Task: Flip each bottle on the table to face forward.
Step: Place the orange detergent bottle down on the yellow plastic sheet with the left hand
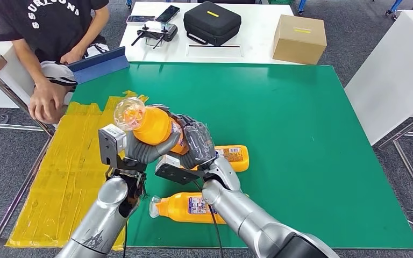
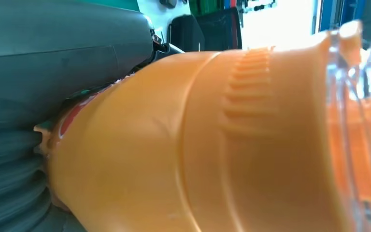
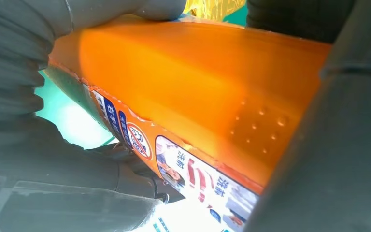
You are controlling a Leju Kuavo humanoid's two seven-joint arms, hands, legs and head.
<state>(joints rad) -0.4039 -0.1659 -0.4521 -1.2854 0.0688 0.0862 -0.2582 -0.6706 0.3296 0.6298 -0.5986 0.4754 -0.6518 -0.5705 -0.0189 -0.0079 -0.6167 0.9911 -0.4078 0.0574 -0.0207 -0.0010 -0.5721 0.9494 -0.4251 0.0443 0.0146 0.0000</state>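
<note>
Both hands [image 1: 161,148] hold one orange bottle [image 1: 150,126] above the green table [image 1: 312,150].
Two bottles [image 1: 185,207] lie at lower centre, apparently not yet flipped.

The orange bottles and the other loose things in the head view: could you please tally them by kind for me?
Orange bottles: 3 (held bottle gripped by the left hand and right hand, one lying behind the hands, one lying nearest the robot)
Cardboard boxes: 1
Black cases: 1
Phones: 2
Controllers: 1
Total: 8
</note>
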